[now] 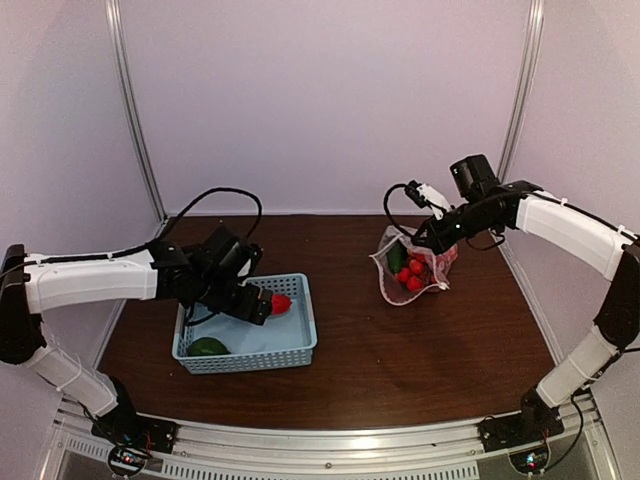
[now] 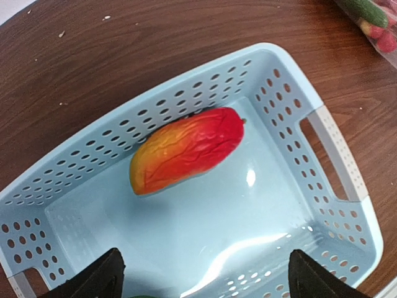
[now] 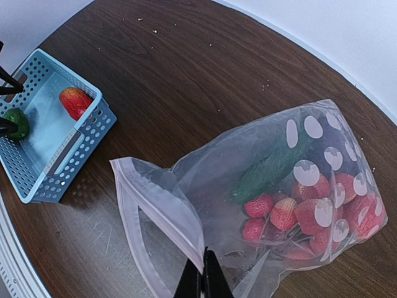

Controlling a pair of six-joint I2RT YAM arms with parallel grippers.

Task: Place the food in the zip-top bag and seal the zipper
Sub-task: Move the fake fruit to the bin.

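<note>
table: dark brown wood grain (image 1: 400, 350), matte with soft glare, a few pale crumbs; lies under both grippers
room: plain pale walls (image 1: 330, 100), two slanted metal posts (image 1: 135, 110) behind the arms
left gripper: (image 2: 205, 264) fingers spread wide, nothing between them, hanging over the basket's open top
basket: (image 2: 338, 155) light-blue hard plastic, rectangular with rounded corners, walls full of round holes, slot handle in the end wall, glossy smooth floor; directly below the left gripper
mango: (image 2: 186, 149) red fading to orange-yellow at one end, oblong, veined and wrinkled skin; lying on the basket floor just ahead of the left fingers, not touched
green piece: (image 3: 15, 123) dark green, rounded, small; in the basket's front left corner, below and away from the left fingertips, not touched
right gripper: (image 3: 201, 279) pinched closed on the bag's edge, close to the mouth
bag: (image 3: 248, 161) clear crinkly film, white dots, sagging from the right gripper, its lower end resting on the table
zipper: (image 3: 161, 211) pale strip along the mouth, gaping open, just beside the right fingertips
cucumber: (image 3: 267, 171) green, long, inside the bag beyond the right gripper
red cluster: (image 3: 298, 214) bumpy red-orange balls, in the bag's bottom corner
</note>
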